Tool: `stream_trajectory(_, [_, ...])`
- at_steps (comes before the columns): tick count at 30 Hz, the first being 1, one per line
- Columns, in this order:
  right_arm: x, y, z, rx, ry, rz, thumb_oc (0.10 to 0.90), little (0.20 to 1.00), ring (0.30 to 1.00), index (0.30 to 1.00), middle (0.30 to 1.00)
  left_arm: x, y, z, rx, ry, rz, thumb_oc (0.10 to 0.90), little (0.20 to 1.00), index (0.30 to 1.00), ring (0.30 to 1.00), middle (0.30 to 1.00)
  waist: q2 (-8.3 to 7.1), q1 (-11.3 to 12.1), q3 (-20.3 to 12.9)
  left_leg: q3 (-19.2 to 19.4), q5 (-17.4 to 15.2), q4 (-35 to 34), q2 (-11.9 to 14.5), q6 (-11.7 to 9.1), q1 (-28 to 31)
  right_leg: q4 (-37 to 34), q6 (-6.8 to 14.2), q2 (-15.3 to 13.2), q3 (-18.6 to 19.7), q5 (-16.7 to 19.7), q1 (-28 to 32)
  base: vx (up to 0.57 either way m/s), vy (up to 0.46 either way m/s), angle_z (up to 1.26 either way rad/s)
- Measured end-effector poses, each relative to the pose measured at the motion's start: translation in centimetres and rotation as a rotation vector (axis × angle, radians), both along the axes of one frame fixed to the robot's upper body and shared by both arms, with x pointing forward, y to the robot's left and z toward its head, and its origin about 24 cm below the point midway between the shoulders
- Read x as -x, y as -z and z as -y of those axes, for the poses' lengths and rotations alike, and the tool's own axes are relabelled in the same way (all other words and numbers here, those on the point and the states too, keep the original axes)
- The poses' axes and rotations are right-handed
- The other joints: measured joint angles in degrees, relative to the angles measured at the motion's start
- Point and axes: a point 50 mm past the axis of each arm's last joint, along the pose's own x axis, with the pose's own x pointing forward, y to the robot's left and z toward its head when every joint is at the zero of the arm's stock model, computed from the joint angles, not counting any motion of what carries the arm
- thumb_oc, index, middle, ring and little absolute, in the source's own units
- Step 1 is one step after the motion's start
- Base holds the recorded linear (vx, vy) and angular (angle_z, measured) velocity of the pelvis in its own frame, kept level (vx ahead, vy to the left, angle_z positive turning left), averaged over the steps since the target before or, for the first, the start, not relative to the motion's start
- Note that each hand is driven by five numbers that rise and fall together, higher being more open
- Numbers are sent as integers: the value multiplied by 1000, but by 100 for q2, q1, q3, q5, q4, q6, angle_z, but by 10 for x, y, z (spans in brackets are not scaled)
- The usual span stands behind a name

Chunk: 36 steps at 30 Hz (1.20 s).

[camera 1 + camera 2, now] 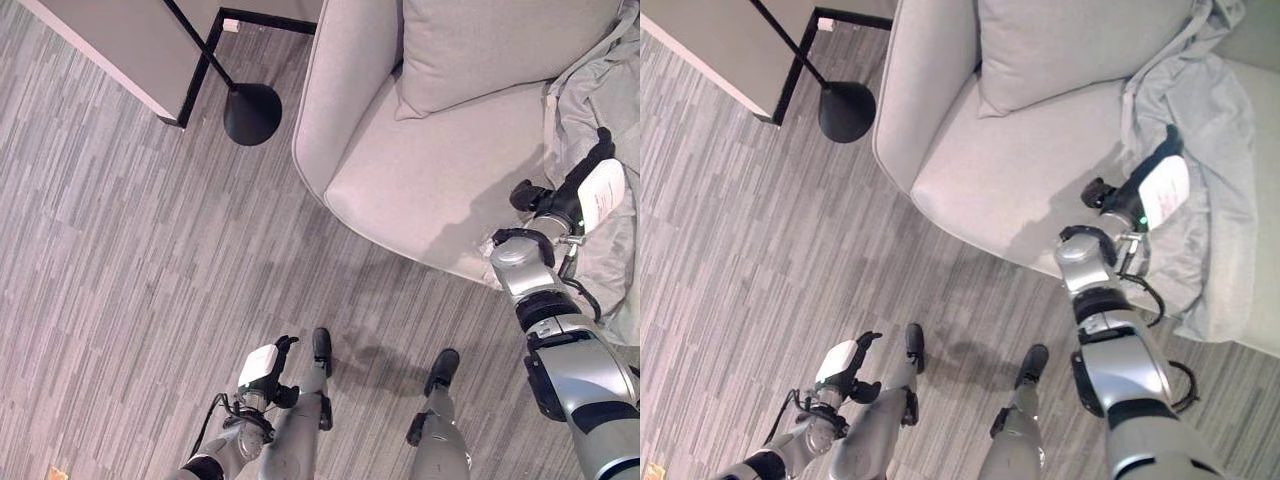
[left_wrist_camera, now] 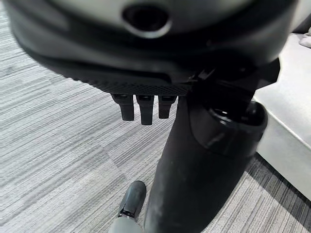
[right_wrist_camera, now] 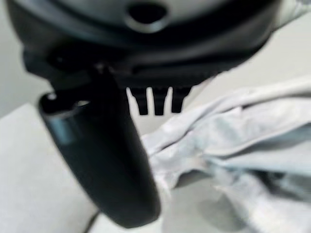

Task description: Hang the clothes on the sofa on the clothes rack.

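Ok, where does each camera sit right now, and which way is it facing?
Left eye view: on the head, looking down at the floor and sofa; left hand low, right hand at the grey garment.
Right eye view: beside it, same scene; floor lamp base appears in both.
Left wrist view: along the left hand, fingers straight, over floor.
Right wrist view: along the right hand, fingers straight, facing the garment; shared with both eye views.

One sofa, one cushion, one garment, one lamp base.
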Motion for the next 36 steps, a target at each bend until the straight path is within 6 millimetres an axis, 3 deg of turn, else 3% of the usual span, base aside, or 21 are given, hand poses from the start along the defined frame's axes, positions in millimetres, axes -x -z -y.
stream_trajectory(6, [25, -8, 58, -2, 193, -95, 800, 900, 900, 900, 900, -6, -6, 8, 63, -7, 25, 800, 900, 900, 900, 900, 356, 151, 95, -60, 39, 0, -92, 33, -222, 0, 31, -82, -66, 40, -165, 12, 14, 8])
stream_trajectory(9, [29, -10, 68, -66, 198, -84, 800, 900, 900, 900, 900, -7, -7, 6, 70, -24, 23, 800, 900, 900, 900, 900, 446, 182, 118, -71, 38, 0, -94, 34, -249, 0, 32, -85, -85, 39, -189, 0, 0, 0])
stream_trajectory(16, [27, -18, 74, -223, 139, -40, 800, 900, 900, 900, 900, -9, -8, 3, 118, -82, 14, 800, 900, 900, 900, 900, 464, 207, 113, -91, 39, 0, -100, 34, -350, 0, 32, -92, -100, 39, -275, 0, 0, 0])
stream_trajectory(17, [26, -19, 74, -263, 113, -32, 444, 366, 366, 366, 366, -9, -7, 2, 119, -75, -1, 800, 900, 900, 900, 900, 464, 205, 113, -97, 39, 0, -101, 34, -362, 0, 32, -91, -102, 39, -283, 0, 0, 0])
stream_trajectory(18, [26, -18, 75, -280, 101, -32, 400, 300, 300, 300, 300, -8, -6, 3, 121, -68, -11, 800, 900, 900, 900, 900, 464, 204, 113, -103, 39, 0, -100, 34, -373, 0, 32, -87, -102, 39, -293, 31, -29, 2])
stream_trajectory(25, [30, -19, 82, -352, 84, -9, 400, 300, 300, 300, 300, -9, -6, 4, 124, -50, -36, 800, 900, 900, 900, 900, 464, 144, 110, -111, 44, 1, -74, 34, -345, 1, 31, -57, -113, 40, -254, 0, 0, 0])
stream_trajectory(30, [18, 9, 58, -455, -1, -39, 400, 300, 300, 300, 300, -11, -7, 4, 125, -50, -30, 800, 900, 900, 900, 900, 456, 45, 81, -118, 67, 2, -56, 25, -301, 2, 17, -34, -118, 52, -211, 0, 0, 0])
stream_trajectory(36, [18, 45, 40, -559, -28, -61, 400, 300, 300, 300, 300, -15, -9, 5, 122, -47, -21, 800, 900, 900, 900, 900, 423, 53, 8, -139, 92, 1, -58, 33, -228, 2, 6, -39, -133, 60, -116, -4, 1, 1])
